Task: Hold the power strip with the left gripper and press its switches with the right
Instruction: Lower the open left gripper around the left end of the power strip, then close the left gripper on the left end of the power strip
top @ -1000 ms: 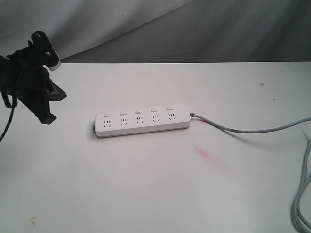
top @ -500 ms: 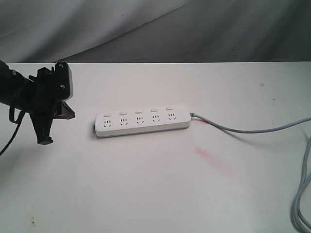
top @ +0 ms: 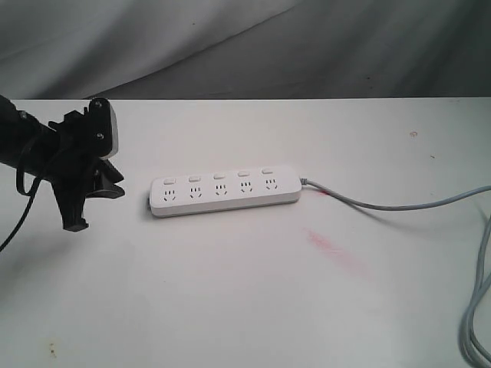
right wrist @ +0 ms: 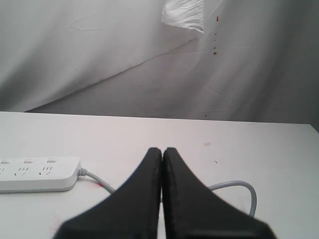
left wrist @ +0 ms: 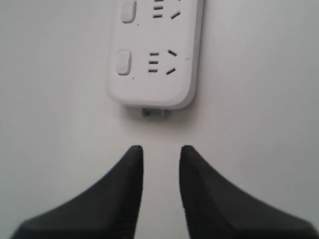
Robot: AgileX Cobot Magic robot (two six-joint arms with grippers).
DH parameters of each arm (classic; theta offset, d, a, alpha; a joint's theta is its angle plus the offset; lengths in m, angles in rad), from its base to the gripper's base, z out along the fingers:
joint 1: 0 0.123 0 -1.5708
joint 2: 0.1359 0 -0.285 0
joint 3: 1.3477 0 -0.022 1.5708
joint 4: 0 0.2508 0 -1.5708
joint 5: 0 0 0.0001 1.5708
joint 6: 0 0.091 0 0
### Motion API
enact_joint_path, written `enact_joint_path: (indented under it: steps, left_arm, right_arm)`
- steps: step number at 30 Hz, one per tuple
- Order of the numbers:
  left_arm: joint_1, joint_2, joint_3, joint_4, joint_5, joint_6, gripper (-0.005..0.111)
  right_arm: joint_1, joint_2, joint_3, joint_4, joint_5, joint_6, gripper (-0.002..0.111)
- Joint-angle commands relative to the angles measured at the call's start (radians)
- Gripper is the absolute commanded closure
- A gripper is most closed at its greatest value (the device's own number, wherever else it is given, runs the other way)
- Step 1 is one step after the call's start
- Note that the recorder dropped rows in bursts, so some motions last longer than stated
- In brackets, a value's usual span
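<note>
Power strip point(top: 224, 192) lies flat near the middle of the white counter point(top: 230, 307), its length running along the far edge. Its grey cord point(top: 368, 204) trails off toward the right edge. We judge it a light, rigid bar of smooth, glossy plastic with rounded ends. It should neither bend nor crush, but it could skate on the matte counter when pushed, and the cord may tug it.

The switches point(top: 219, 176) are small raised rectangles in a row along the far side of the sockets. We would take hold across the narrow width at the cord-free end, clear of the nearest switch.

The left gripper point(left wrist: 159, 151) hovers just off that end, toward the left edge. Its tapered black fingers are parted by a gap that looks narrower than the bar, with nothing between them. The right gripper point(right wrist: 162, 149) looks on from the right-edge side, fingers pressed together and empty.
</note>
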Motion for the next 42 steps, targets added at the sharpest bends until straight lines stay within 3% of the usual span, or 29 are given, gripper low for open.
enact_joint_path:
  steps: [1,5,8,16,24,33,42]
  left_arm:
    - [-0.006,-0.003,-0.006,-0.129,0.049,0.039,0.052]
    - [-0.006,0.000,-0.006,-0.256,0.074,0.110,0.034]
    - [-0.006,0.015,-0.006,-0.368,0.074,0.129,0.029]
    - [-0.006,0.079,-0.006,-0.416,0.079,0.257,0.029]
    - [0.019,0.158,-0.010,-0.478,0.071,0.259,0.029]
    - [0.036,0.214,-0.099,-0.483,0.097,0.259,0.029]
    - [0.036,0.238,-0.109,-0.483,0.065,0.259,0.016]
  right_arm:
    - [-0.005,-0.002,0.003,0.004,-0.006,0.001,0.108]
    - [-0.005,-0.002,0.003,0.004,-0.006,0.001,0.108]
    - [-0.005,-0.002,0.003,0.004,-0.006,0.001,0.108]
    - [-0.005,-0.002,0.003,0.004,-0.006,0.001,0.108]
    - [-0.005,-0.002,0.003,0.004,-0.006,0.001,0.108]
    - [-0.005,-0.002,0.003,0.004,-0.006,0.001,0.108]
    - [-0.005,-0.002,0.003,0.004,-0.006,0.001,0.108]
